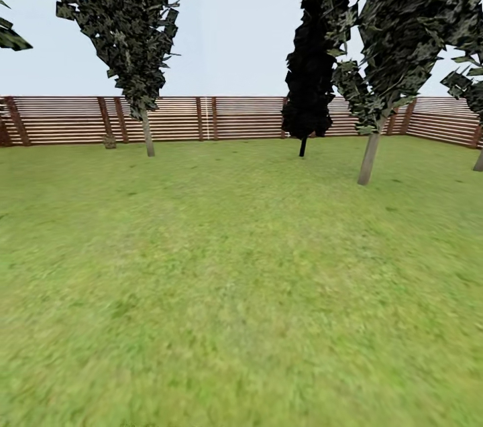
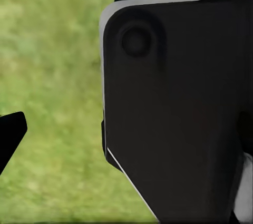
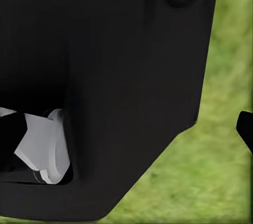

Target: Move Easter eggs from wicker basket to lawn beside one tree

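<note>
Two pale-trunked trees stand ahead on the lawn (image 1: 241,279): one far left (image 1: 147,135) by the fence (image 1: 248,117), one nearer on the right (image 1: 368,159), with a black cypress (image 1: 308,65) between them. At the far left, just in front of the fence, sits a small brownish lump (image 1: 109,141); it may be the basket, but it is too small to tell, and the eggs cannot be made out.

Both wrist views look down on grass past a dark body panel (image 2: 179,108) of the robot. A dark tip (image 2: 10,137) at the edge of the left wrist view and another (image 3: 245,129) in the right one may be fingers, but whether either gripper is released or clenched cannot be told.

Judging by this, the robot is in transit, with no egg in reach. The main risk is heading to the wrong spot: taking that blurred lump for the basket and driving far across the lawn for nothing. A second risk is splitting the eggs between the two pale trees, since they stand well apart; settling on one now, probably the nearer right one, would avoid that.
</note>
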You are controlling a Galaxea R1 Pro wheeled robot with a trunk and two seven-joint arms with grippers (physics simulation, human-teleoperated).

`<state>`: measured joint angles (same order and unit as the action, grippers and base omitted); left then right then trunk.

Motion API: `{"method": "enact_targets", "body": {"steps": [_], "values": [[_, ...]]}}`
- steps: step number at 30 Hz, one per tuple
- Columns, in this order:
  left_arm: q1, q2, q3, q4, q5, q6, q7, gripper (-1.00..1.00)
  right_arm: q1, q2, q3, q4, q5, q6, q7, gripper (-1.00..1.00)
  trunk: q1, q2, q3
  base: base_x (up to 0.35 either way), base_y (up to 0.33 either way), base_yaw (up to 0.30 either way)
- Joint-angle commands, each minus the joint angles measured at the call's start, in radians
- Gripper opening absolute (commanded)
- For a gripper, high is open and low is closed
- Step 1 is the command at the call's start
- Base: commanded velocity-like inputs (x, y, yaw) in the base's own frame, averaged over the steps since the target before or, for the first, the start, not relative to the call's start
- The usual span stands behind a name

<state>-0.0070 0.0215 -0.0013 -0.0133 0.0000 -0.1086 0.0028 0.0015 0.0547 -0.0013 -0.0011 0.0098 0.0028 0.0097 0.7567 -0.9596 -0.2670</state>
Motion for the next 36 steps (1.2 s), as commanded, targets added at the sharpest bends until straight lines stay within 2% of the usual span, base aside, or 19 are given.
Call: {"method": "enact_targets", "body": {"steps": [1, 36], "values": [[-0.001, 0.0, 0.0, 0.001, 0.0, -0.003, 0.0, 1.0, 0.0, 0.0, 0.0, 0.0, 0.001, 0.0, 0.001, 1.0, -0.004, 0.007, 0.002, 0.0, 0.0, 0.267], [-0.001, 0.0, 0.0, 0.001, -0.003, -0.003, 0.0, 1.0, 0.0, -0.001, -0.002, -0.001, 0.001, 0.0, 0.001, 1.0, -0.138, 0.252, 0.095, 0.0, 0.0, 0.272]]}}
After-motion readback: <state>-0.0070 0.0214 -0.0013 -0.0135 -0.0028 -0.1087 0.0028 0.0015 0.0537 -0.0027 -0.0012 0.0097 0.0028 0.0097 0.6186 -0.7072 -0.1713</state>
